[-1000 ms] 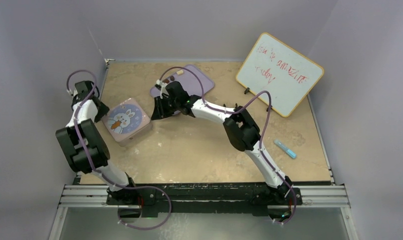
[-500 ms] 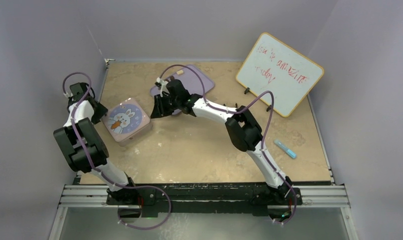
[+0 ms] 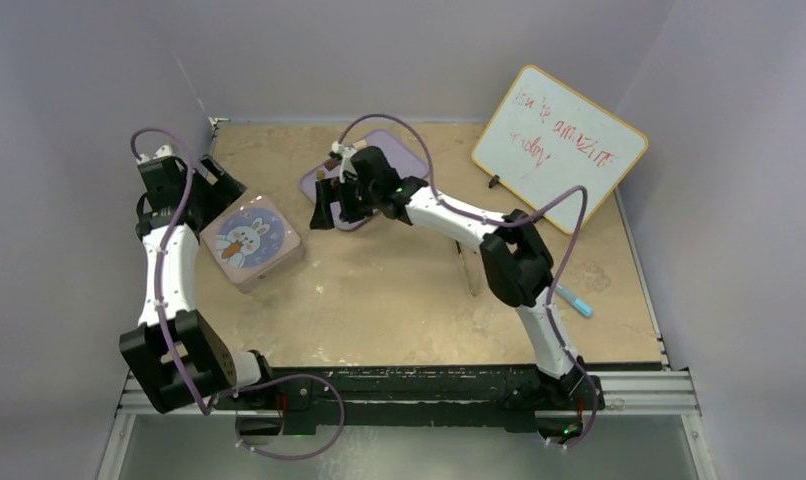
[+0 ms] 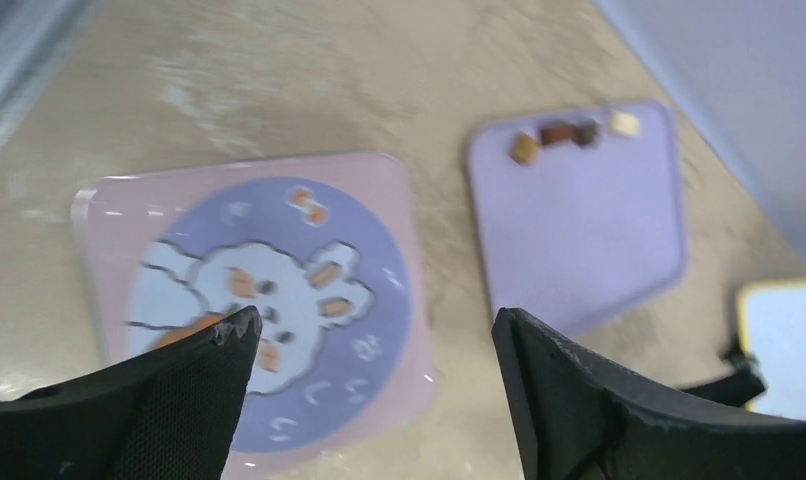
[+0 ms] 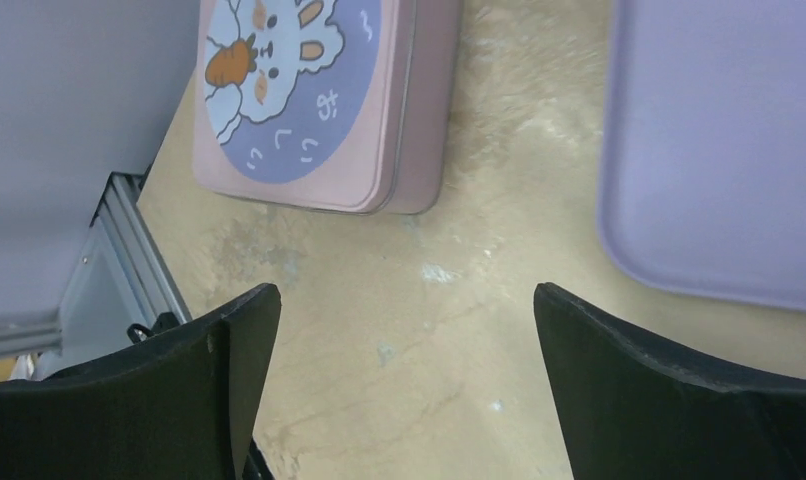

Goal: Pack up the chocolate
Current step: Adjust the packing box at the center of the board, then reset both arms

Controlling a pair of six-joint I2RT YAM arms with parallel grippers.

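Several small chocolate lumps, dark, caramel and cream, lie in a row at the far edge of the flat lilac tray. In the top view the right arm partly hides them. A closed pink tin with a bunny lid sits left of the tray. My left gripper hovers open above the tin's far left corner, nothing between its fingers. My right gripper is open and empty over bare table between the tin and the tray.
A whiteboard with red writing leans at the back right. A blue marker lies on the right side of the table. The left wall stands close beside my left arm.
Both grippers have opened wide. The left arm has stretched out and its gripper moved right and up over the tin's corner. The right gripper has shifted slightly right towards the tray.
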